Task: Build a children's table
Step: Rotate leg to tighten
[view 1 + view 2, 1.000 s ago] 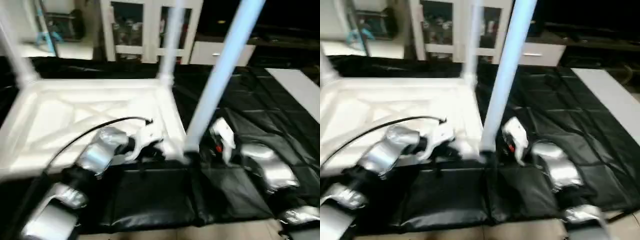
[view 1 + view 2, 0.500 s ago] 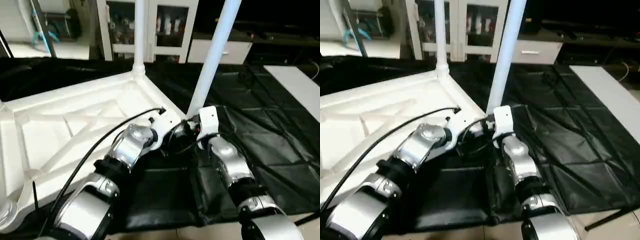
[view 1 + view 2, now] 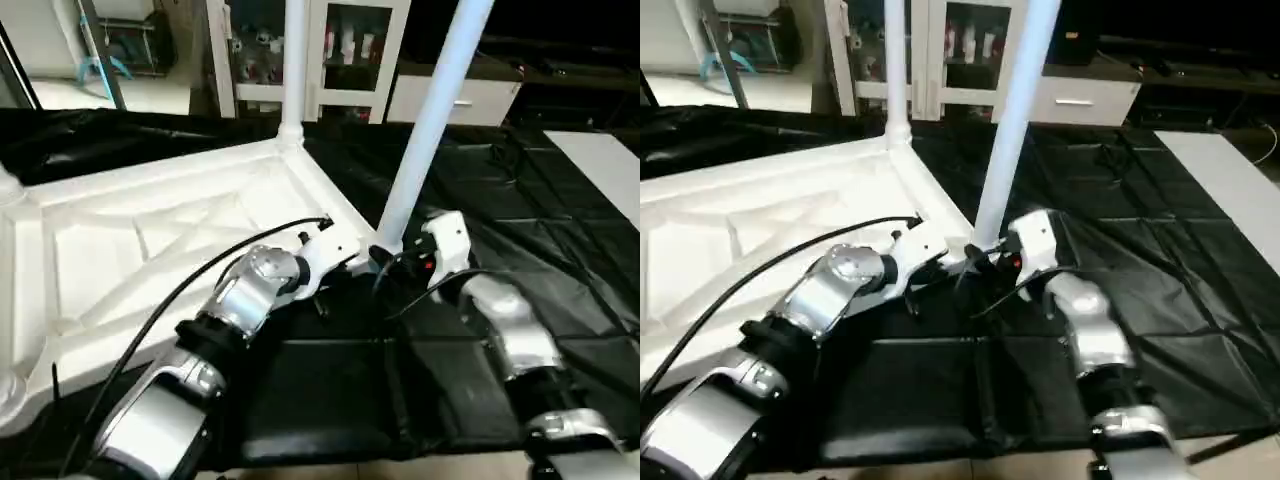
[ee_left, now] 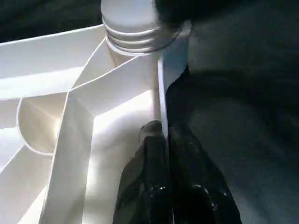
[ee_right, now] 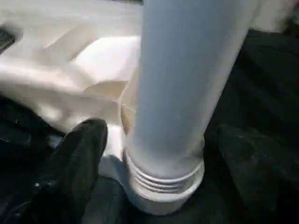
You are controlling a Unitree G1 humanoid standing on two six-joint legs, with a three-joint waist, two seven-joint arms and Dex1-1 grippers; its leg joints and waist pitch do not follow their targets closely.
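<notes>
Left tool (image 4: 164,140) pinches the tabletop (image 3: 150,240) rim beside the leg (image 3: 425,130).

A thick white tube leg (image 5: 187,84) rises through the right wrist view, its ringed base collar (image 5: 164,183) seated at a corner of the white table top (image 5: 70,74), whose raised ribs and side wall show beside it. The right gripper (image 5: 154,168) straddles the leg's base: one black finger (image 5: 74,158) lies close against the collar on the table-top side, the other (image 5: 257,163) stands apart from it on the far side, over the black cloth (image 5: 266,70). The jaws are spread around the leg, not clamped.
</notes>
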